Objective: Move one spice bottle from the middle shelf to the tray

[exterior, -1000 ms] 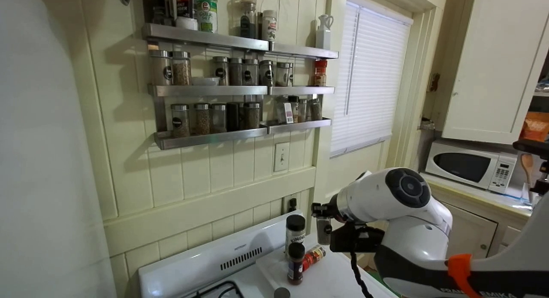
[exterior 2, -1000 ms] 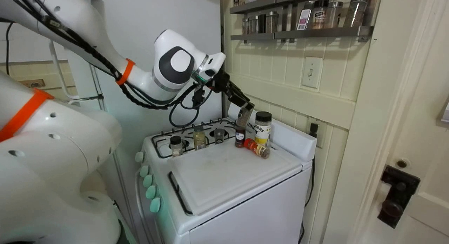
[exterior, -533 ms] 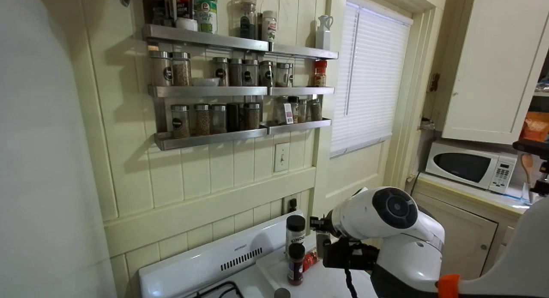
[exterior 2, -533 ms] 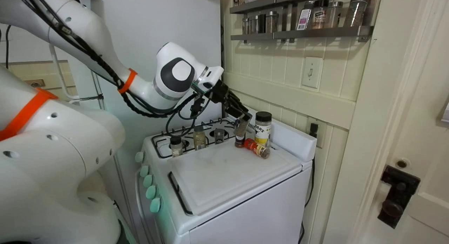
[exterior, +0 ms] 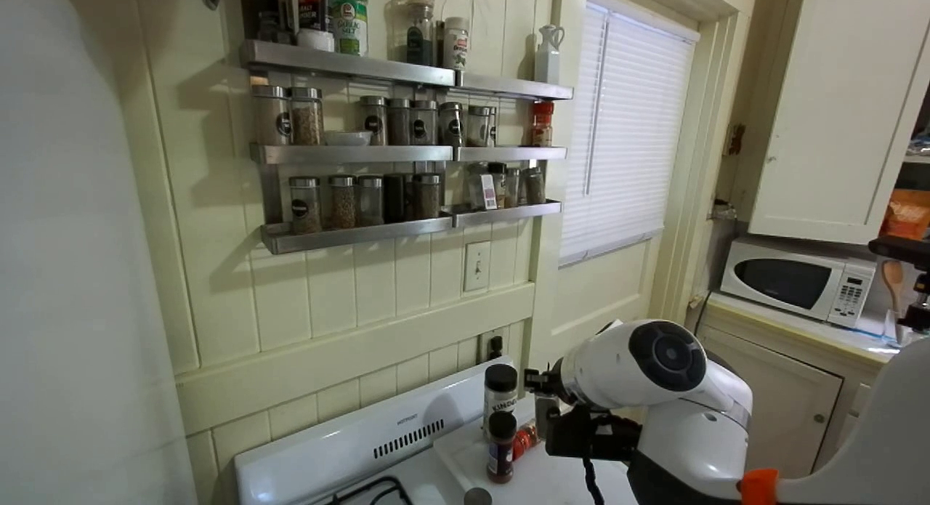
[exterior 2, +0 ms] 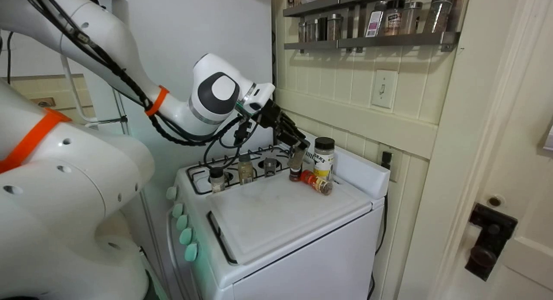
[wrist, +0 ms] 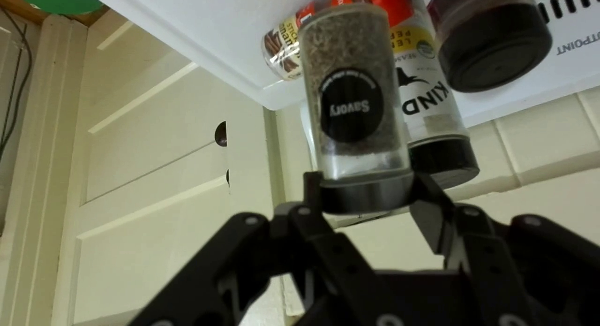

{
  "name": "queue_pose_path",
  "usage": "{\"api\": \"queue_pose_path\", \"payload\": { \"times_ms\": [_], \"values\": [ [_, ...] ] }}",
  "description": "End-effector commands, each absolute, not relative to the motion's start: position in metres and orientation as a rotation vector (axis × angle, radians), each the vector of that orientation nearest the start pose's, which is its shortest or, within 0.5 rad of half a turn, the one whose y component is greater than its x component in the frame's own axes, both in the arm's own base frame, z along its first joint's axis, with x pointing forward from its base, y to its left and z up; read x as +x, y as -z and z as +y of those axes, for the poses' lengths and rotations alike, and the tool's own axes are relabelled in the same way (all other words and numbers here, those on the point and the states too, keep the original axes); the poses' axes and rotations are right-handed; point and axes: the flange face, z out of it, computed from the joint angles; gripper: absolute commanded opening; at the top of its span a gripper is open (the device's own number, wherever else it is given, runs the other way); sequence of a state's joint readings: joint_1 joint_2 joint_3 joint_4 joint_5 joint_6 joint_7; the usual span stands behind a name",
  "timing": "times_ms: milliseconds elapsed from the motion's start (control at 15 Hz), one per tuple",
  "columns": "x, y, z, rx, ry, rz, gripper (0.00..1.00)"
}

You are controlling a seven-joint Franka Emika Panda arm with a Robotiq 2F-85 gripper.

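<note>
The tool (wrist: 369,192) is gripping the jar (wrist: 356,150) by its lid (wrist: 368,199), fingers (wrist: 312,187) standing lid-wide apart; the jar is hanging below.

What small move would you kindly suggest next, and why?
I'd probably ease the gripper toward a bare part of the tray before lowering: in the wrist view, the held Savory jar partly hides the red-capped bottle on the tray.

One Savory bottle (wrist: 354,108) — three rack tiers (exterior: 356,154) — five knobs (exterior 2: 182,222).
</note>
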State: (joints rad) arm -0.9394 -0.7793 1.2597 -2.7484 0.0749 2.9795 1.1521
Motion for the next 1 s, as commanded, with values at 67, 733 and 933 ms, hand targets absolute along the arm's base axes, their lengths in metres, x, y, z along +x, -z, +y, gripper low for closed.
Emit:
{"api": "queue_pose_path", "payload": {
  "times_ms": [67, 733, 933],
  "values": [
    [0.405, -0.343, 0.121, -2.844, 1.342, 1.210, 0.26],
    [0.380, -0.304, 0.181, -2.947, 1.354, 1.031, 0.26],
    [0.373, -0.294, 0.194, -2.960, 1.393, 0.971, 0.26]
  ]
}}
